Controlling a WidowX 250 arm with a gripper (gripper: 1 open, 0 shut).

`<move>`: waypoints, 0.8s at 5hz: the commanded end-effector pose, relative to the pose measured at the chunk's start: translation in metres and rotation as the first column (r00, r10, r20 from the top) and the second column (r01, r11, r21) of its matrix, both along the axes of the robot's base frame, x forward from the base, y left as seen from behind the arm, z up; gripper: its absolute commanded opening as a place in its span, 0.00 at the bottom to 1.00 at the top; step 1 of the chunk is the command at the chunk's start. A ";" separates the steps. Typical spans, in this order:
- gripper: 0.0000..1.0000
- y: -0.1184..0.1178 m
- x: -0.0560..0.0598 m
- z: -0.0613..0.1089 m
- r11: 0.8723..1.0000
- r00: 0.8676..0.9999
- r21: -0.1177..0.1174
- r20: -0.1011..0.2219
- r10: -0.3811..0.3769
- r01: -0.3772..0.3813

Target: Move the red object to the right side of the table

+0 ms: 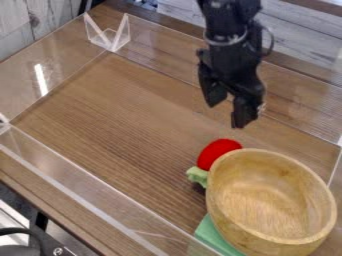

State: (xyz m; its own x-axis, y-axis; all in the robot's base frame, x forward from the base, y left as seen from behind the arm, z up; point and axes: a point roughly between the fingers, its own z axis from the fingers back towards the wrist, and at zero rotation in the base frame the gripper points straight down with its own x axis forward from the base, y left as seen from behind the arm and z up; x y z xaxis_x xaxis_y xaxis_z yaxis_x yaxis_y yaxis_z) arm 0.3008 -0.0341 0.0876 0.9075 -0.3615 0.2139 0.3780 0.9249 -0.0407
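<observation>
Tabletop [120, 110] of brown wood grain fills most of the view, bordered by low clear acrylic walls [60, 175] whose edges catch the light along the near and left sides. The black robot arm [230, 30] comes down from the top edge and ends in a dark gripper [229, 104] pointing steeply downward over the table's far right part. Its two fingers stand apart with nothing between them, so the jaws are open and empty, and they hang above the wood without touching it. A light wooden bowl [271, 203] sits in the lower right corner, round and deep, with its hollow facing up. Under the bowl's near side a flat green block [203, 236] shows at the bottom edge. The red object [217, 154], a small round toy fruit with a green leafy base, sits on the table just beside the bowl's upper left rim, seemingly touching it. The gripper is above and slightly beyond this fruit in the picture, clearly apart from it.
</observation>
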 end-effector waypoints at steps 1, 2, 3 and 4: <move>1.00 0.008 0.009 0.018 0.999 0.996 0.005 0.072 -0.047 0.046; 1.00 0.014 0.010 0.014 0.995 0.992 0.007 0.076 -0.103 0.103; 1.00 0.014 0.003 0.023 0.995 0.992 0.010 0.083 -0.097 0.097; 1.00 0.013 -0.004 0.032 0.996 0.992 0.014 0.088 -0.091 0.090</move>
